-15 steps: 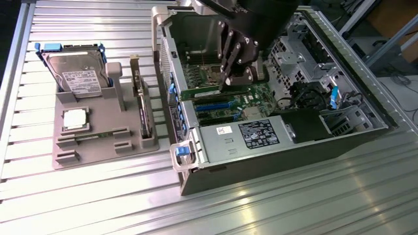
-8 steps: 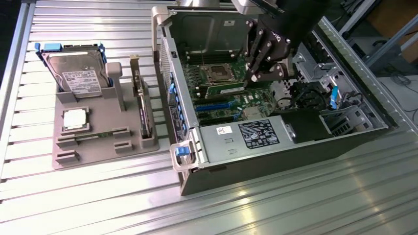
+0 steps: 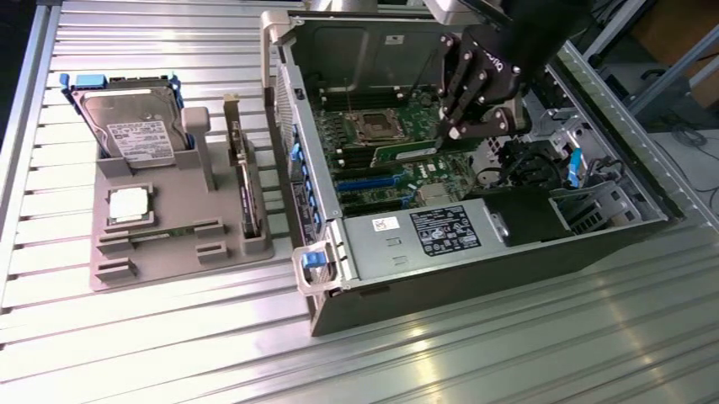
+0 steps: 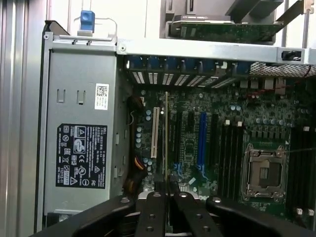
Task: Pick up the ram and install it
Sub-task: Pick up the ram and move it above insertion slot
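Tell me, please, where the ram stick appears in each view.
Exterior view: the ram stick slants over the motherboard, beside the processor socket.
Wrist view: edge-on, a thin strip held in the end effector.
Shared landmark: the power supply's black label.

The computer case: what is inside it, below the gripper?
Inside the case are the motherboard, a processor socket and the power supply. The gripper holds the ram above the board; what lies right beneath them is covered.
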Available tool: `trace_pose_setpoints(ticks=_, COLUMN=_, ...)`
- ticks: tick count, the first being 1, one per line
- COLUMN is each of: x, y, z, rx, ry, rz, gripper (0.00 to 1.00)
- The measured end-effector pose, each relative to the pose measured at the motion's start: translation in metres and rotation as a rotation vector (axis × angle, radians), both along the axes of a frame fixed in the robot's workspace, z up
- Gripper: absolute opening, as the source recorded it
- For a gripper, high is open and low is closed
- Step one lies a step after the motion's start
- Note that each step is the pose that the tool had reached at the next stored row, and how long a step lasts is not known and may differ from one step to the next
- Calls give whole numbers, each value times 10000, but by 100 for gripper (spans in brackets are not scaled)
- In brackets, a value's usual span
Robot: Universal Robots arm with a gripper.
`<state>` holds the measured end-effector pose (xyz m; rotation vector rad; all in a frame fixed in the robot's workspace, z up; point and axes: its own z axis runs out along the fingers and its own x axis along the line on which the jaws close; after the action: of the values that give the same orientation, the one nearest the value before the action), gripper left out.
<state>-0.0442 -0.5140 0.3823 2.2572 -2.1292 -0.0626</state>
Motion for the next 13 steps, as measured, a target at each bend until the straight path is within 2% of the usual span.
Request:
trace_pose_setpoints(ticks=3, x=109, y=7, z=-3, rx=-7, ry=0, rz=-1, gripper=12)
trace_pose_setpoints(ticks=8, x=376, y=43, z=-7, rx=-21, ry=2, rz=0, gripper=12)
trace_pose_setpoints(ticks=13, x=664, y=123, z=-10, rx=-28, ry=3, rz=3, gripper=12)
